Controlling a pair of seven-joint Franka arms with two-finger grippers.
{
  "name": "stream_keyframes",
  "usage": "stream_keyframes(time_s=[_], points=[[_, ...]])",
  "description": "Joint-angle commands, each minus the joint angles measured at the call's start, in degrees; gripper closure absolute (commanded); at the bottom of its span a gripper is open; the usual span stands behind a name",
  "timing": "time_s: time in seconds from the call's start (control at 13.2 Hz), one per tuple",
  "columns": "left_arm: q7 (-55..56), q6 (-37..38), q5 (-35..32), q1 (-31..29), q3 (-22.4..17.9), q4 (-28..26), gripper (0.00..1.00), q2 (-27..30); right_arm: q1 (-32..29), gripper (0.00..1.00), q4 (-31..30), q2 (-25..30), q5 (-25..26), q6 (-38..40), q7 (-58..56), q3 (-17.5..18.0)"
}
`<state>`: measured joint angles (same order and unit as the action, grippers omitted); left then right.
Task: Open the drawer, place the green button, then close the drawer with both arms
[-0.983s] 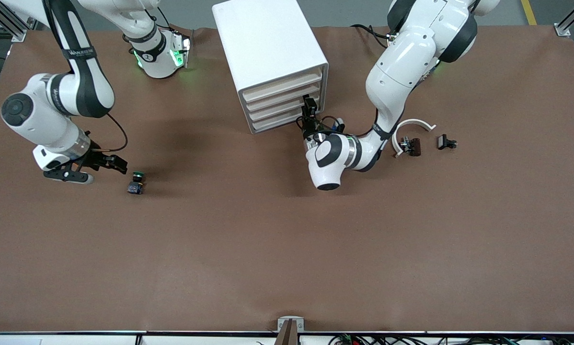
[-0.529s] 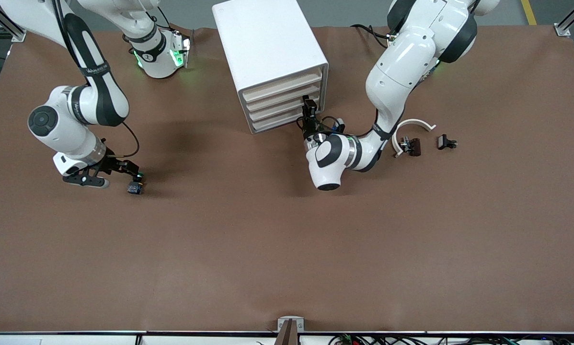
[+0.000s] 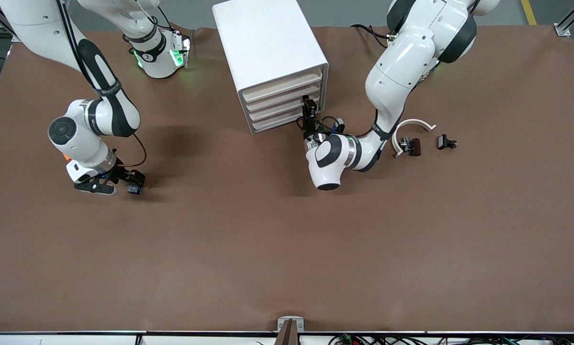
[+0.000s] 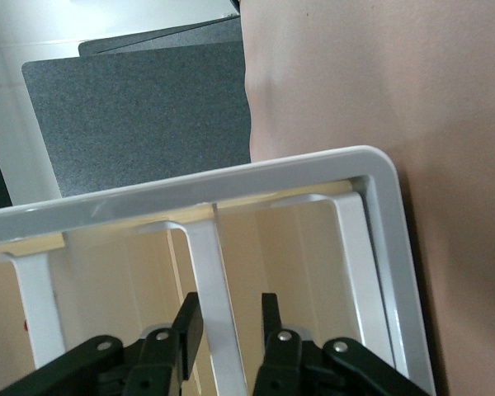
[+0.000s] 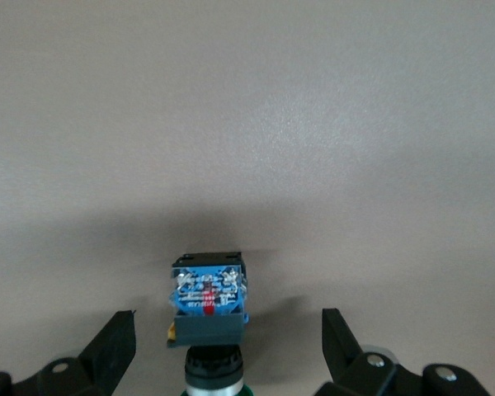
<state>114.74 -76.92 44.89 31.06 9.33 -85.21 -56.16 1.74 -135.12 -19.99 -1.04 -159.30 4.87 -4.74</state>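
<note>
At the cabinet's (image 3: 270,62) front face, on the side toward the left arm's end of the table, we find the left gripper (image 3: 308,109) pressed in against the stack of four drawers. We see in the left wrist view that its two black fingers (image 4: 187,323) straddle a white vertical rib of a drawer (image 4: 210,272); they stand close on either side of that rib, but we cannot tell whether they actually clamp it. All four drawers appear pushed in, their cream front strips flush with one another. From the front view we cannot tell which of the four the gripper is engaging.

Toward the right arm's end of the table, we find the right gripper (image 3: 132,183) low over the brown table surface (image 3: 287,249), with its jaws spread wide. The button (image 5: 208,309) lies on its side on the table directly between the two fingers (image 5: 115,346), and a clear gap is visible on each side, so neither finger touches it. Its blue base points away from the gripper, and its green cap points back toward the wrist. Nothing is held.

Beside the left arm's (image 3: 402,72) forearm, we note a dark brown part with a white arc (image 3: 411,141) and, just past it toward that end of the table, a small black part (image 3: 446,142). Both rest on the table, well apart from either gripper.
</note>
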Motion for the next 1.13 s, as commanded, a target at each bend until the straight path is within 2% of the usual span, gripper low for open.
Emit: stream_keyframes(time_s=[0.0,0.23,0.3,0.68,0.91,1.06], points=[[1.10,0.11,0.20,1.28,-0.45,1.19,0.73,-0.71,-0.16,0.00,-0.23,-0.49,-0.37,-0.58,1.11,0.00],[0.92,0.02,0.20,1.28,-0.54,1.19,0.82,-0.88,0.10,0.00,-0.32,-1.02,-0.37,-0.40,1.46,0.00],[0.92,0.02,0.20,1.19,-0.54,1.19,0.87,-0.89,0.10,0.06,-0.32,-1.02,-0.37,-0.31,1.46,0.00],[0.83,-0.07,0.20,1.37,-1.51,1.28,0.87,-0.89,0.45,1.00,-0.40,-0.93,-0.37,-0.14,1.72,0.08],[0.57,-0.07,0.20,1.11,-1.59,1.45,0.87,-0.80,0.36,1.00,-0.49,-0.49,-0.45,0.39,2.25,0.17],[0.57,-0.59,0.20,0.75,-1.85,1.54,0.86,-0.80,0.54,1.00,0.21,1.00,-0.37,3.98,3.38,0.17]])
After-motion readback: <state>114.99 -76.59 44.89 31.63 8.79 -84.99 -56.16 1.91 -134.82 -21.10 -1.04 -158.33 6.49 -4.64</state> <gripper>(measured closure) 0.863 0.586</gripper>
